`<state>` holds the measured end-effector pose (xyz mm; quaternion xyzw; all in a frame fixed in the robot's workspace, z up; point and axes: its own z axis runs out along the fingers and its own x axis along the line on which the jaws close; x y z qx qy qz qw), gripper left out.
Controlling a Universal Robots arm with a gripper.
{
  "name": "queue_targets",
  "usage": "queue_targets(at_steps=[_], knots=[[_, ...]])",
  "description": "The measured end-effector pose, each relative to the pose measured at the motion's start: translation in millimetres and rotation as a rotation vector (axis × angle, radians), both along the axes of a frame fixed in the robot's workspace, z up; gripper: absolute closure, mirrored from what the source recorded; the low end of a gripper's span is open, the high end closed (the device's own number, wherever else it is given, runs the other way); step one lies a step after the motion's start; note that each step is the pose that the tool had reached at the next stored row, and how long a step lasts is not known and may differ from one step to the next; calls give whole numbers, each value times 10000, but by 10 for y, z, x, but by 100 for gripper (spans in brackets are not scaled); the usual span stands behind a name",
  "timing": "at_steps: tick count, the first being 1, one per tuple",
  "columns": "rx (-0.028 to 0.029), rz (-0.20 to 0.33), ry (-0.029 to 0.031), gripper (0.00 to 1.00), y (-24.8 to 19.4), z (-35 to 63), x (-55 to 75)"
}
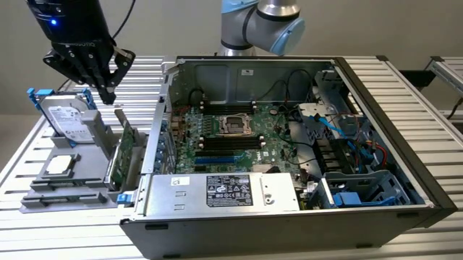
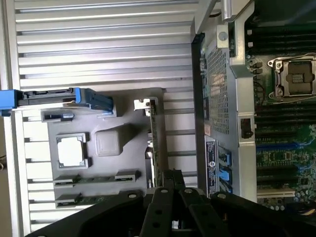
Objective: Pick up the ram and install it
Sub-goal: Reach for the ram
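**Claw over parts tray, ram in its slot**

At the exterior view's left, the black claw (image 1: pixel 108 97) hung above the grey parts tray (image 1: pixel 87 174), tips pointing down, near the upright hard drive (image 1: pixel 66 116) w/ blue rails. Its digits looked drawn together to a point, w/ nothing seen between them. In the wrist view the tips sat in line w/ the top edge of the expansion card (image 2: pixel 154 143), which stood on edge along the tray's side nearest the PC case (image 1: pixel 391 124).

The ram (image 1: pixel 65 185) lay in a long slot at the tray's near end, apart from the claw and not touched by it. A 2nd stick (image 1: pixel 56 200) lay in the next slot, parallel and just beside it. A square CPU chip (image 1: pixel 59 165) sat in its pocket btwn the hard drive and the ram. The tray rested on a slatted metal table (image 1: pixel 43 238).

Further right, the case lay open on its side. Inside, the green motherboard (image 1: pixel 217 157) showed the CPU socket (image 1: pixel 235 124) w/ black memory slots (image 1: pixel 227 142) just beside it; no stick could be made out in them. The silver PSU (image 1: pixel 224 192) ran along the case's near edge. A blue drive cage (image 1: pixel 361 189) filled the near right corner. The arm's grey-blue joint (image 1: pixel 261 21) stood behind the case.
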<state>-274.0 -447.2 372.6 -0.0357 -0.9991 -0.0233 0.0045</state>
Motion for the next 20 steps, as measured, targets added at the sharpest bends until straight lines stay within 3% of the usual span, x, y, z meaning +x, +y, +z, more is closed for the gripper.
queue_targets(at_steps=[9,20], knots=[[-41,2,352,89,-73,-76,-202],[-123,0,677,89,-389,-131,-236]])
